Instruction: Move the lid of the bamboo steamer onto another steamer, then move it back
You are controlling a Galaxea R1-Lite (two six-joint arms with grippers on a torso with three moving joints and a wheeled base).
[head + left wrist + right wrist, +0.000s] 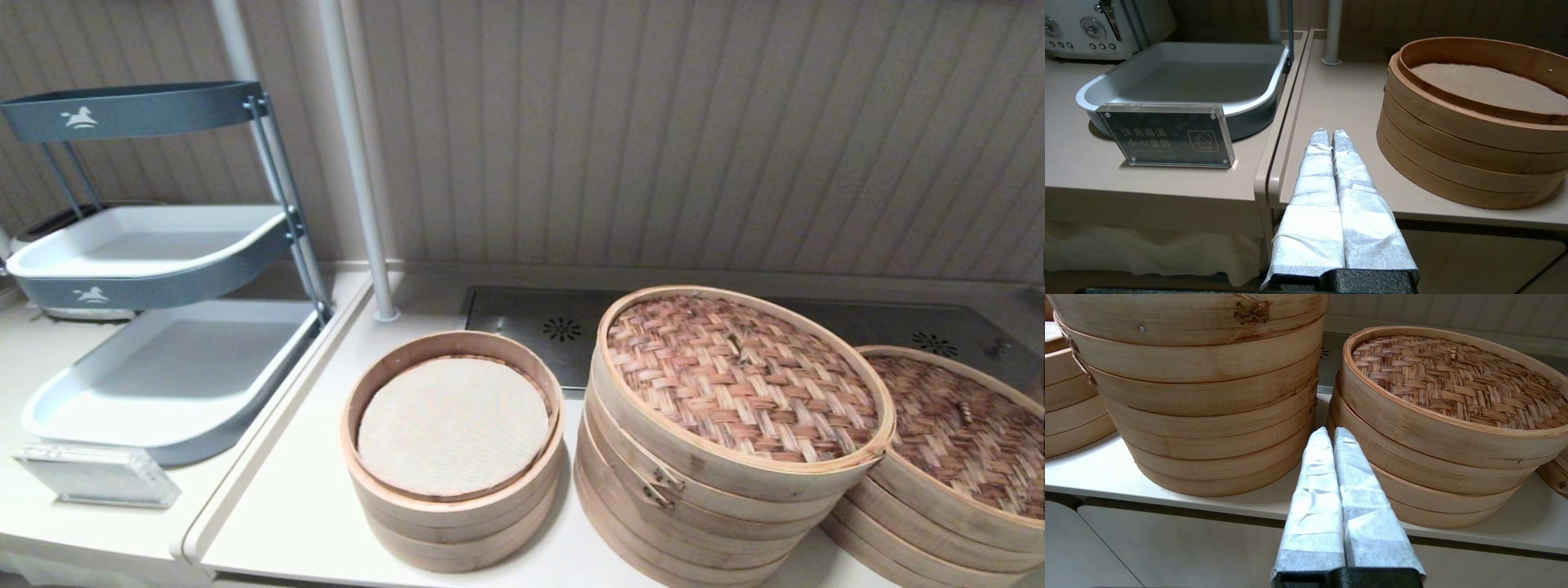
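The bamboo steamer lid (963, 433), dark mottled-brown weave with a small centre loop, lies on the lower wide steamer at the far right; it also shows in the right wrist view (1457, 379). The other steamer (718, 457), the tallest stack with a dark clasp, stands in the middle under its own paler woven top (1208, 396). My right gripper (1329, 432) is shut and empty, low at the counter's front edge, pointing at the gap between these two stacks. My left gripper (1329, 132) is shut and empty, at the front edge left of the small steamer. Neither gripper shows in the head view.
A smaller steamer with a white cloth liner (453, 425) stands left of the tall stack. Further left are a grey tiered tray rack (163, 359), an acrylic sign (1167, 134) and a white pole (359, 163). A metal drain plate (539, 322) runs behind the steamers.
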